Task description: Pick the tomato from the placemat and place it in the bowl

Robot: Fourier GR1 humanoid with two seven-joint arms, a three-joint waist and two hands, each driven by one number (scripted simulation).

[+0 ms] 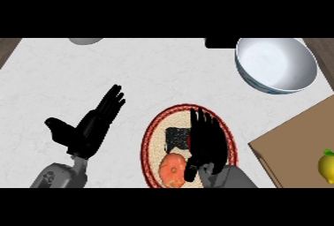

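Note:
A red-orange tomato (172,171) lies on the round, red-rimmed placemat (155,137) near the lower middle of the head view. My right hand (207,141) hovers over the placemat with straight fingers pointing away, its thumb beside the tomato's right edge; it hides part of the mat. It holds nothing. The pale blue-white bowl (276,64) stands at the far right, well beyond the hand. My left hand (91,126) rests open at the left, fingers up, apart from everything.
A wooden cutting board (294,141) lies at the right edge with a yellow lemon (327,166) on it. A grey round object (85,40) and a dark object (220,42) sit at the far edge of the counter.

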